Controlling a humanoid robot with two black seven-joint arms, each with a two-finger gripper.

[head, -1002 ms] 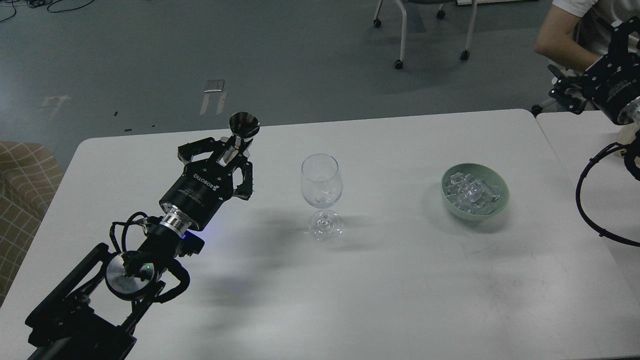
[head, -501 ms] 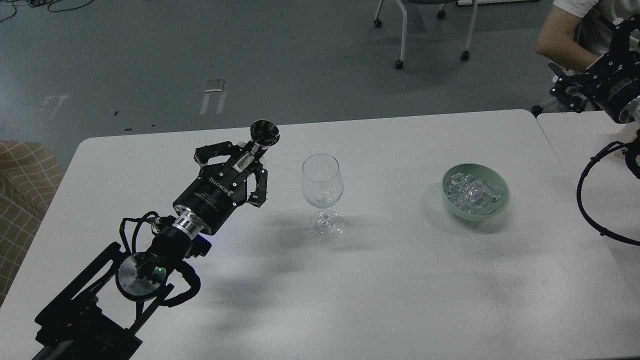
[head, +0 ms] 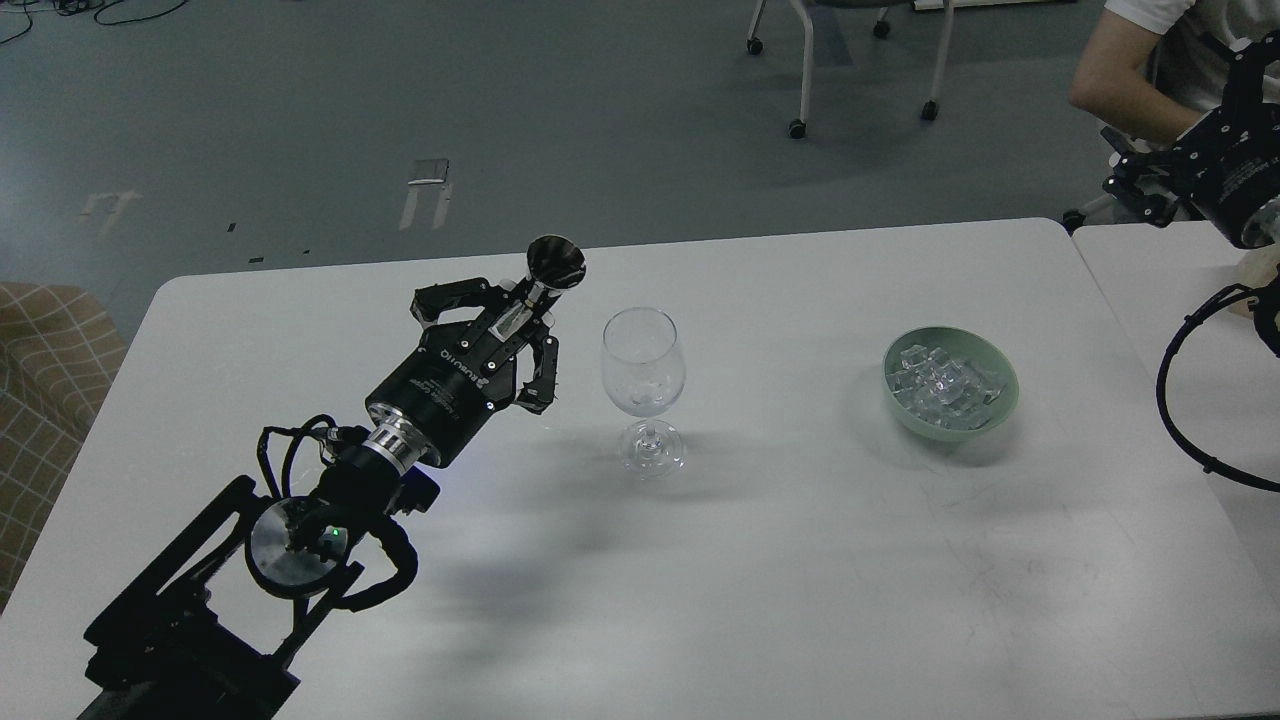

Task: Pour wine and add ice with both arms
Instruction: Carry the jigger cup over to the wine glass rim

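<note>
My left gripper (head: 508,322) is shut on a small metal measuring cup (head: 553,266) with a flared dark mouth, held tilted above the table just left of the wine glass. The clear stemmed wine glass (head: 643,372) stands upright at the table's middle and looks empty. I can see no wine; the inside of the cup is dark. The ice (head: 940,381) lies as a heap of clear cubes in a pale green bowl (head: 996,411) to the right of the glass. My right gripper (head: 1138,188) hangs high at the far right, off the table, seen small and dark.
The white table (head: 800,560) ends at a seam on the right, where a second table (head: 1160,280) begins. A person's arm (head: 1110,80) is behind the right gripper. Chair legs (head: 805,70) stand on the floor beyond. A checked seat (head: 50,370) is at the left.
My left gripper has carried the metal cup to the right, closer to the wine glass. The right gripper has not moved. Glass and bowl have not moved.
</note>
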